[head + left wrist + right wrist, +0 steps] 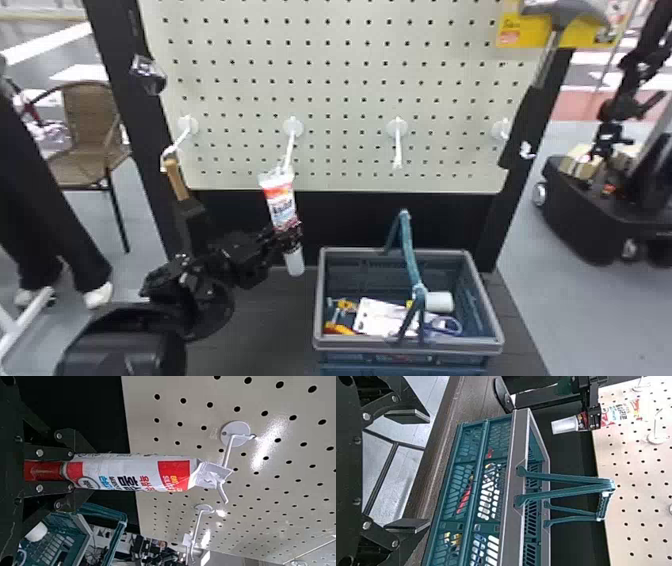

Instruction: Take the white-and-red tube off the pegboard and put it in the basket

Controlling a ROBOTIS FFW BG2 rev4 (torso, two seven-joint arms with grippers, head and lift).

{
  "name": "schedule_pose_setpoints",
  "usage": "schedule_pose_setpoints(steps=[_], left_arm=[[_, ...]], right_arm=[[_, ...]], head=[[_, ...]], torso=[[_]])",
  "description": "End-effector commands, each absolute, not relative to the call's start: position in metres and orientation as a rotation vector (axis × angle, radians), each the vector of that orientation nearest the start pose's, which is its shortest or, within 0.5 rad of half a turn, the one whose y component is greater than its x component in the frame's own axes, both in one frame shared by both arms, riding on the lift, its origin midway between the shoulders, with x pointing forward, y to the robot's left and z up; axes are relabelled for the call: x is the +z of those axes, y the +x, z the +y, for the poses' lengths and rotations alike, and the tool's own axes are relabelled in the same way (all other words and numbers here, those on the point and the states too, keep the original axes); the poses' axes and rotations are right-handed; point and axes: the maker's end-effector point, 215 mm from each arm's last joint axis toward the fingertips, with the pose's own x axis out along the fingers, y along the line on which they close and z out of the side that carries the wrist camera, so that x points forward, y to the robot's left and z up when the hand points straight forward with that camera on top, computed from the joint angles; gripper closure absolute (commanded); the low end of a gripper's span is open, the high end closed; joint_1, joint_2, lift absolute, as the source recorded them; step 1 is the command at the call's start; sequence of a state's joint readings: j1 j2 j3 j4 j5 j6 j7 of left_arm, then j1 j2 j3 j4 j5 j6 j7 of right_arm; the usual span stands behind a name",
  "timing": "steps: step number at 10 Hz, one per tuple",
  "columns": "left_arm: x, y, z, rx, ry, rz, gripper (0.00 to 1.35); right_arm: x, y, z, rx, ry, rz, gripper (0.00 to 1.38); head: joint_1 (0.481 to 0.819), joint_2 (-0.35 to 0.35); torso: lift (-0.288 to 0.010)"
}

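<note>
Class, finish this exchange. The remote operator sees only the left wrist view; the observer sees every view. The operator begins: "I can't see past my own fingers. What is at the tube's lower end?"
Observer: In the head view, the tube has a white tip sticking out below the left gripper.

Operator: And what hangs on the next hook to the left?

Observer: A thing with a wooden-looking handle hangs at that hook.

Operator: Is the right gripper holding anything?

Observer: No, the right wrist view shows its fingers spread, with nothing gripped between them.
</note>
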State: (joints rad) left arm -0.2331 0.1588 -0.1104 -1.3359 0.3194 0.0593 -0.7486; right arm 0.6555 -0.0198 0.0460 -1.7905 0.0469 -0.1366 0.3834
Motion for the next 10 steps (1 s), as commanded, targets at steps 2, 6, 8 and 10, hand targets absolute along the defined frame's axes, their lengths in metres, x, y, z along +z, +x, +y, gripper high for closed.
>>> schedule_pose_setpoints(steps=[2, 6, 8, 10], left_arm=[[-0.324, 0.592, 0.094, -0.821, -0.176, 0.029, 1.01], [-0.317, 0.582, 0.096, -0.801, -0.194, 0.013, 1.01], [-0.309, 0.574, 0.101, -0.781, -0.201, -0.004, 1.05], [-0.316, 0.567, 0.099, -0.781, -0.218, 0.010, 1.05]], right_arm=[[-0.496, 0.329, -0.123, 0.445, 0.015, 0.308, 0.35], [-0.499, 0.327, -0.124, 0.446, 0.015, 0.317, 0.35], [-0.500, 0.327, -0.124, 0.447, 0.014, 0.319, 0.35], [-0.501, 0.327, -0.124, 0.448, 0.012, 0.323, 0.35]], head=[[0.549, 0.000], [0.549, 0.000], [0.549, 0.000], [0.549, 0.000]], torso=[[-0.100], [-0.100], [-0.100], [-0.100]])
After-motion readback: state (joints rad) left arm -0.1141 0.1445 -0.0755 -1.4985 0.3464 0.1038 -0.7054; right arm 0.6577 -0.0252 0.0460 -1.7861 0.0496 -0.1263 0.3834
